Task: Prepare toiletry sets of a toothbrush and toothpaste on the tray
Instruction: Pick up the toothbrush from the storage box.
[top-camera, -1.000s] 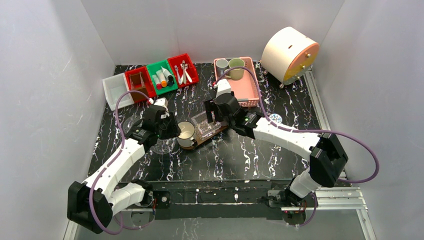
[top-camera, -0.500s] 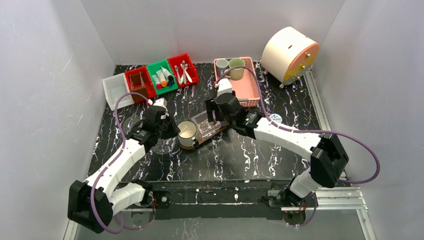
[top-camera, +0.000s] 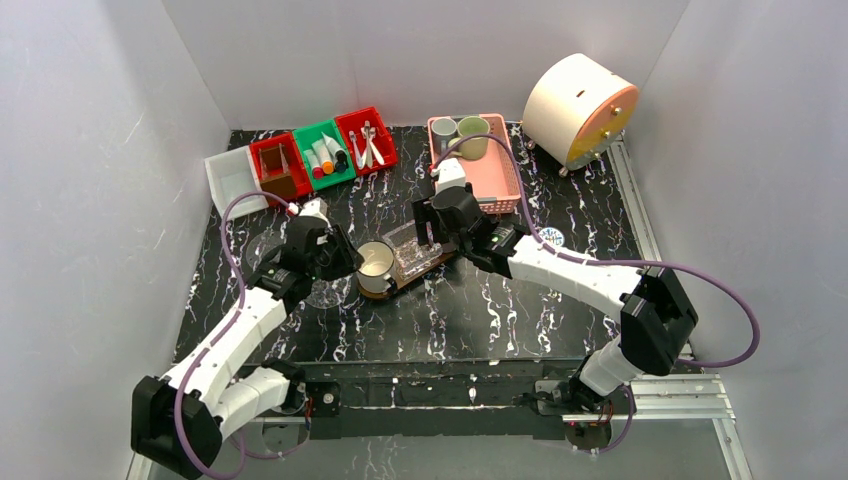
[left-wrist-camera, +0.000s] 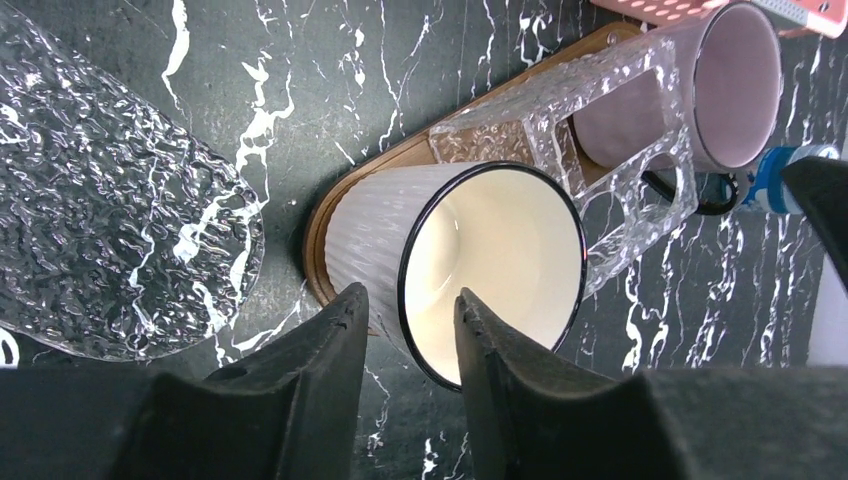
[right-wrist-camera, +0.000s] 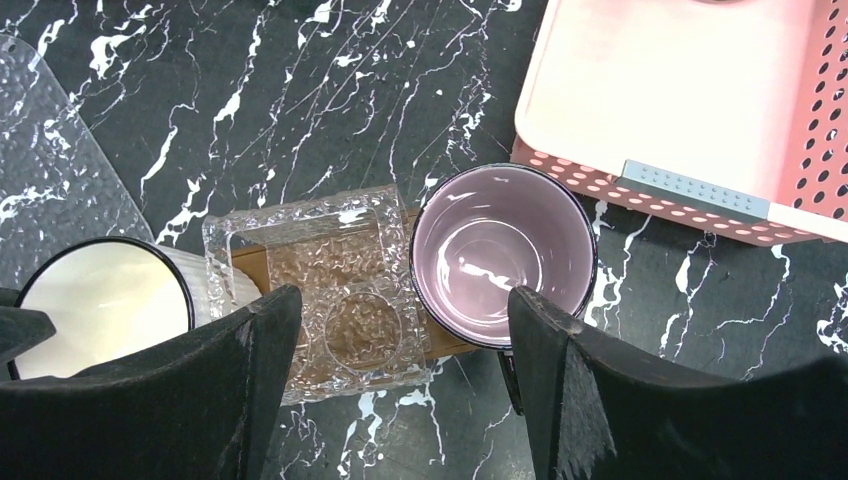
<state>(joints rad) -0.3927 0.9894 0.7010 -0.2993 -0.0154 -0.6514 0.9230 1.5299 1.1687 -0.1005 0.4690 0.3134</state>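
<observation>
The tray (top-camera: 398, 284) lies slantwise on the black marble table (top-camera: 480, 310), and everything else is placed from it. A cream ribbed mug (left-wrist-camera: 490, 270) stands upright on the tray's left end. A lilac mug (right-wrist-camera: 500, 255) stands upright on its right end. A clear textured holder (right-wrist-camera: 340, 290) lies on the tray between the two mugs.

The left gripper (left-wrist-camera: 408, 300) straddles the near wall of the cream mug, one finger outside and one inside. Its jaws are slack rather than clamped, as cream interior shows between the rim and the inner finger. The right gripper (right-wrist-camera: 400, 310) hangs over the tray's right half with its jaws spread wide. The lilac mug and part of the holder sit in the gap below, and it grasps nothing.

Just left of the tray a clear dimpled plastic sheet (left-wrist-camera: 110, 200) lies flat on the table. Just beyond the tray's right end stands the pink basket (right-wrist-camera: 680, 90), holding a green mug (top-camera: 473, 135) and a grey mug (top-camera: 444, 132). Farther back and left of the tray, a green bin (top-camera: 322, 152) holds the capped tubes. Next to that bin, a red bin (top-camera: 365, 140) holds slender white utensils
</observation>
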